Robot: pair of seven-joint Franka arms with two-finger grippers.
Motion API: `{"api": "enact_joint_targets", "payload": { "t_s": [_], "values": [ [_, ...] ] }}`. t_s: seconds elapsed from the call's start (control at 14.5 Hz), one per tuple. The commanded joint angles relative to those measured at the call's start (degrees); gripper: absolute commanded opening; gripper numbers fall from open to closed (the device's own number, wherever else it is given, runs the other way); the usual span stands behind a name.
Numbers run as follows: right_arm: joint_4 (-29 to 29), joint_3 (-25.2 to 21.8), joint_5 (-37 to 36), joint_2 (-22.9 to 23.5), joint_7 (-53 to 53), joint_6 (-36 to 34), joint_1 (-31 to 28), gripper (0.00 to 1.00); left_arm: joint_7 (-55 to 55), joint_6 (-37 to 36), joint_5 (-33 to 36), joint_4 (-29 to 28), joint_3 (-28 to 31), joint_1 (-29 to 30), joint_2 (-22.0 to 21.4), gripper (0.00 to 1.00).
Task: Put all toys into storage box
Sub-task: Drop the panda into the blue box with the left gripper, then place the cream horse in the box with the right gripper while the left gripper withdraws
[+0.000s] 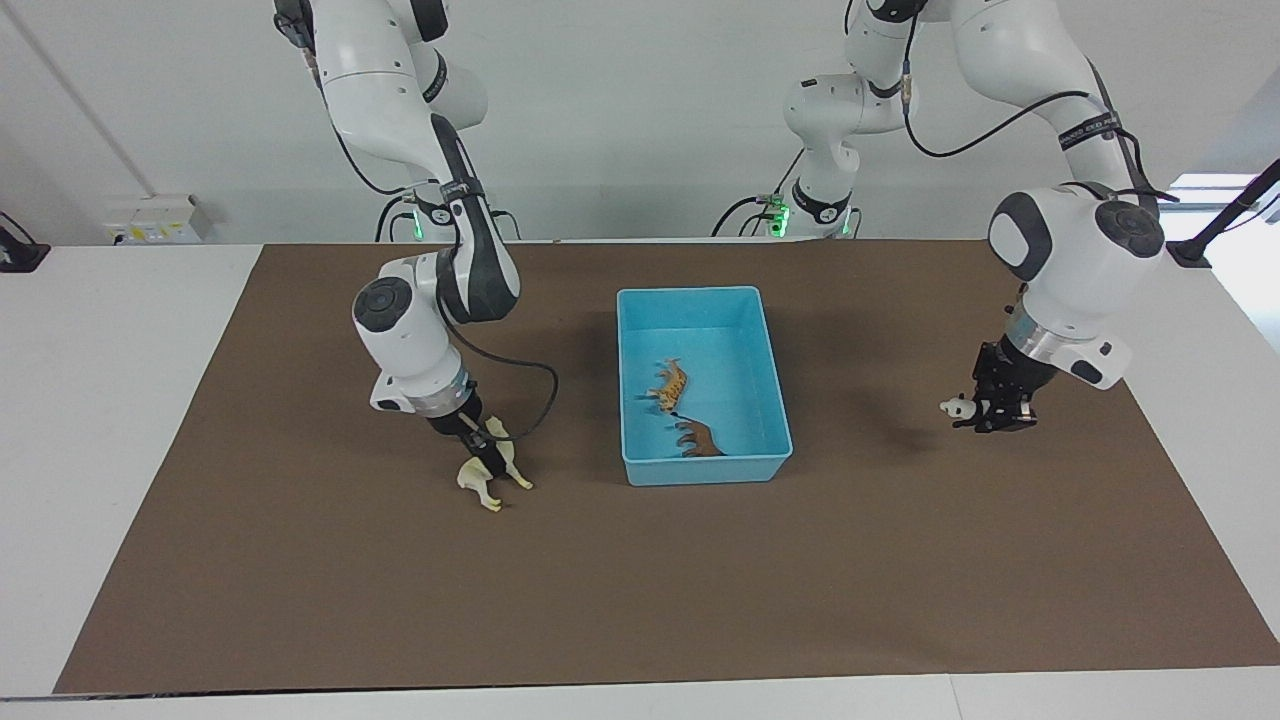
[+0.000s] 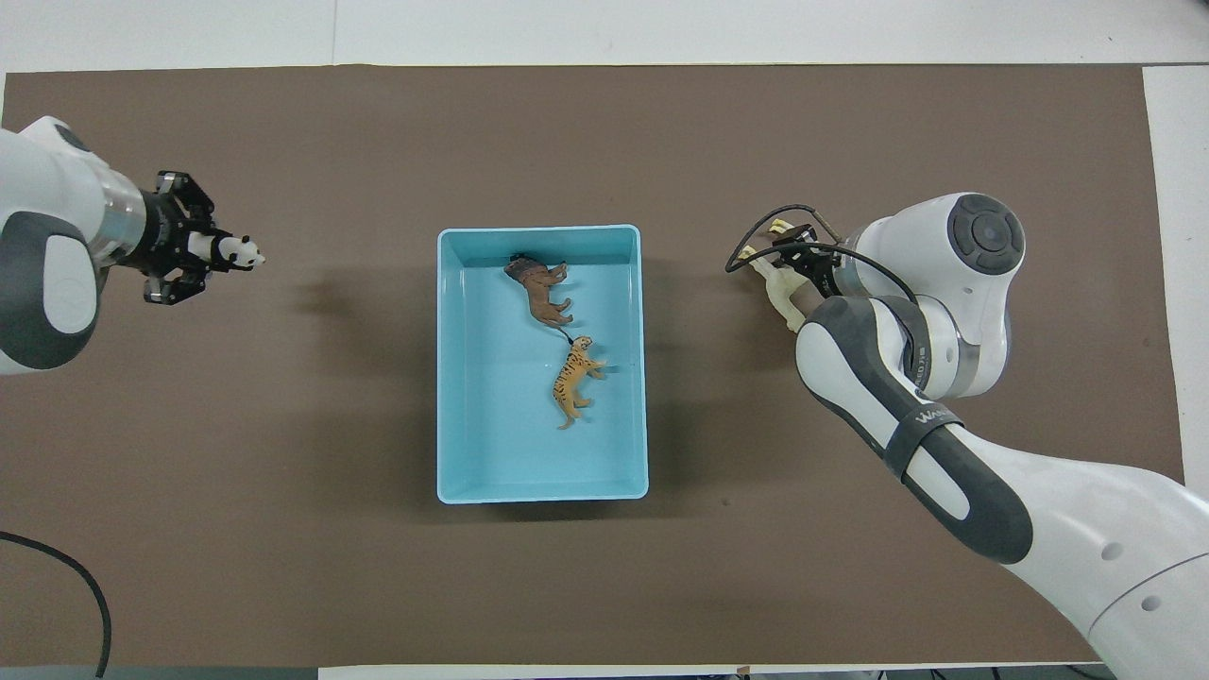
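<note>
Two toys, tiger [image 2: 574, 380] and lion [image 2: 540, 289], lie in your storage box [image 2: 451, 378]; your left gripper [image 1: 985, 412] grasps the panda [image 1: 957, 407] aloft, right gripper [image 1: 485, 458] is closing on the llama [image 1: 492, 480] at the mat [image 1: 300, 560].

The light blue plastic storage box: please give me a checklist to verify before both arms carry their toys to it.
1. Light blue plastic storage box upright, open: ok.
2. Brown lion figurine and orange striped tiger figurine lie inside; bare floor remains: ok.
3. Left gripper holds the black-and-white panda figurine, lifted above the brown mat: ok.
4. Right gripper closed on the cream llama figurine: not yet.
5. Llama clear of the mat: cannot tell.
6. Path to box free: ok.
</note>
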Motion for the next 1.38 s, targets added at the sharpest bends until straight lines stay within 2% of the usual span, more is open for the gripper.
{"api": "enact_joint_targets", "payload": {
  "t_s": [0.0,0.14,0.28,0.34,0.41,0.48,0.55,0.69,0.83,0.96,1.1,1.17,1.24,1.31],
  "values": [
    [-1.2,0.2,0.0,-0.8,-2.1,0.7,-0.3,0.00,-4.6,-0.9,-1.0,1.3,0.9,-10.0,0.4,0.08],
    [-0.7,0.2,0.0,-1.0,-2.0,-0.1,-0.3,0.00,-4.9,1.5,-1.0,-0.8,0.7,-14.7,-0.5,0.09],
    [1.1,0.6,0.1,-1.3,-1.4,-2.3,-0.1,0.00,-4.7,5.8,-1.1,-5.4,0.7,-18.3,-2.0,0.11],
    [3.6,0.6,0.4,-1.4,-0.7,-5.7,0.0,0.00,-4.6,8.7,-1.1,-9.2,0.7,-19.8,-3.5,0.20],
    [6.2,0.7,0.4,-1.7,0.5,-8.9,0.0,0.00,-4.5,10.3,-1.0,-11.4,0.7,-20.6,-4.4,0.46],
    [8.2,1.4,0.4,-2.3,1.4,-11.2,0.0,0.00,-4.5,10.3,-1.0,-11.7,0.7,-20.9,-4.5,0.96],
    [9.3,2.9,1.1,-2.9,2.1,-12.4,0.0,0.00,-4.7,9.8,-1.0,-11.5,0.7,-21.0,-4.5,1.00],
    [11.4,5.3,5.7,-3.9,4.9,-12.5,0.0,0.00,-4.8,8.7,-1.0,-10.1,0.8,-20.8,-4.6,1.00],
    [14.5,6.8,7.5,-4.7,9.2,-12.8,1.7,0.00,-3.6,3.9,-0.5,-7.5,1.6,-19.3,-6.8,1.00],
    [17.2,6.9,7.6,-4.3,15.4,-11.0,7.2,0.00,6.0,-0.3,-0.3,-6.2,2.1,-12.5,-10.1,1.00],
    [16.5,6.9,9.0,-4.0,19.6,-4.5,11.4,0.00,20.5,-4.8,-0.4,-6.1,2.2,-6.4,-12.7,1.00],
    [15.7,6.9,10.1,-4.0,20.9,-2.5,13.7,0.22,27.5,-7.9,-0.4,-6.0,2.2,-4.4,-13.8,1.00],
    [14.6,6.8,10.2,-4.4,22.0,-1.4,16.2,0.75,35.2,-11.7,-0.4,-5.2,2.3,-2.6,-14.7,1.00],
    [14.1,6.7,10.2,-4.7,22.6,-2.1,17.4,1.00,42.5,-15.3,-0.3,-4.0,2.2,-1.2,-14.8,1.00]
  ]
}}
